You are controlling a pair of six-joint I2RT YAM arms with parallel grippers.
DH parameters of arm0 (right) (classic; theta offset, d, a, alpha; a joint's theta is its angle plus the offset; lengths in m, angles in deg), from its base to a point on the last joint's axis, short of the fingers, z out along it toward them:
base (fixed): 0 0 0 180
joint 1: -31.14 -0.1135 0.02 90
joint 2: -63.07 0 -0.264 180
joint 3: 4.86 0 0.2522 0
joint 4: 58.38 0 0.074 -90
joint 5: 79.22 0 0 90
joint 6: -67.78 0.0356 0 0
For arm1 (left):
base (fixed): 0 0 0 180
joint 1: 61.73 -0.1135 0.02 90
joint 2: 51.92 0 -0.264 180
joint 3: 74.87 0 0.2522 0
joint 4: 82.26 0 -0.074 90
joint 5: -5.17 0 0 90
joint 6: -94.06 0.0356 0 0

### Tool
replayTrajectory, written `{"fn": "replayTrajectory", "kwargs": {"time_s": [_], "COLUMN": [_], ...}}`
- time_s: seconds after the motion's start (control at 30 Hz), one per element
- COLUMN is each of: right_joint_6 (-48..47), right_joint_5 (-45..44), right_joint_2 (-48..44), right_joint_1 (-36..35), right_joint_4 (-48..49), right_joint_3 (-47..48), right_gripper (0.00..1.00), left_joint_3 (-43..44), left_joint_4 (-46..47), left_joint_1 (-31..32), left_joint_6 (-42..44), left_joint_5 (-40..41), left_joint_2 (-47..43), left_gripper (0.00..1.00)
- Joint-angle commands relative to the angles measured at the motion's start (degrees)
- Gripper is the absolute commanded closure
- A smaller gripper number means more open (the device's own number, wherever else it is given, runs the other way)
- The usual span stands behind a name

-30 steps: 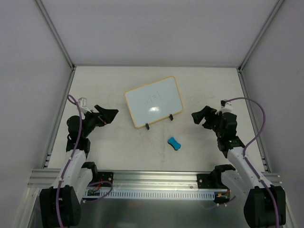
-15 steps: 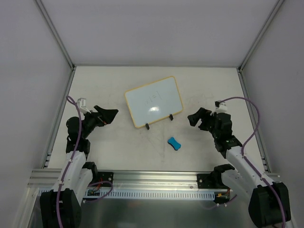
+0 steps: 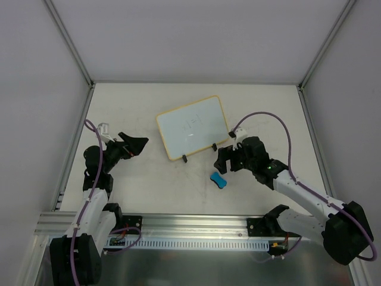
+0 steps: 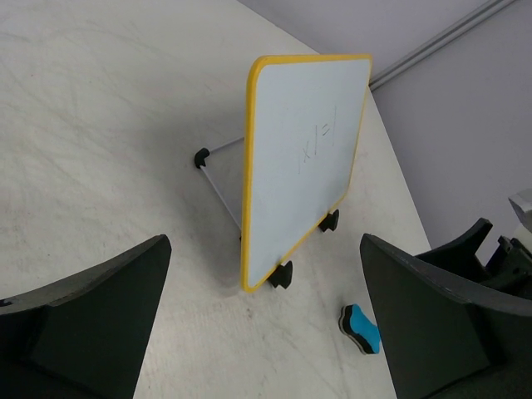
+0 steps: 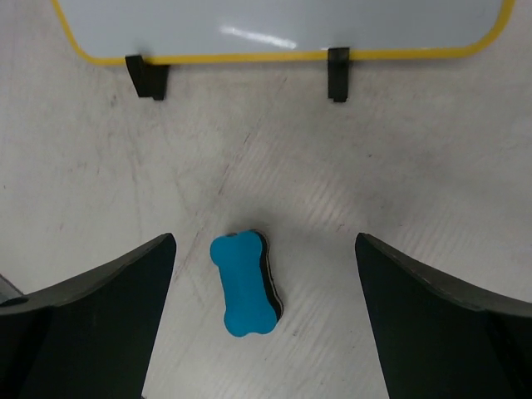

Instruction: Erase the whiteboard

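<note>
Whiteboard, small, rectangular, glossy white with a rounded pale-yellow frame, stands propped on two black clip feet near the middle of the beige table. Faint pen marks show on its face. A blue bone-shaped eraser block lies flat just in front of the feet, not touching them. Right gripper hangs over the eraser, jaws spread wide, grasping nothing. Left gripper, left of the board, is likewise released and empty.

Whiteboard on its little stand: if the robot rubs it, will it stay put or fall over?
It probably shifts easily: the whiteboard stands tilted on two clip feet and a thin wire strut, with nothing visibly anchoring it. A push on its face may slide or tip it backward. The panel looks rigid, its glossy face likely slippery.
</note>
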Motion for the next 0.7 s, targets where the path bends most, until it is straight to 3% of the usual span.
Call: {"fn": "replayTrajectory", "kwargs": {"time_s": [0.0,0.13,0.17,0.37,0.53,0.67], "right_joint_6": [-2.79,-1.74,-1.39,0.10,2.04,3.88], "right_joint_5": [-1.09,-5.48,-5.84,-10.75,-8.65,-8.91], "right_joint_2": [0.46,1.60,1.77,5.11,8.98,10.39], "right_joint_1": [-4.24,-9.60,-10.13,-13.13,-13.57,-14.97], "right_joint_4": [-4.02,-4.73,-4.81,-5.61,-4.65,-3.41], "right_joint_3": [1.09,0.03,-0.14,-0.59,-1.46,-2.52], "right_gripper": [0.07,0.15,0.21,0.27,0.30,0.38], "left_joint_3": [1.01,1.10,1.18,1.10,0.75,0.66], "left_joint_4": [1.91,2.17,2.17,2.87,3.40,3.58], "left_joint_1": [0.07,0.07,0.07,0.07,0.07,0.07], "left_joint_6": [1.65,1.47,1.47,1.56,1.74,1.65], "left_joint_5": [-1.19,-1.37,-1.37,-1.98,-1.81,-1.90], "left_joint_2": [0.57,1.27,1.28,1.89,1.54,1.72], "left_gripper": [0.01,0.01,0.01,0.01,0.01,0.01]}}
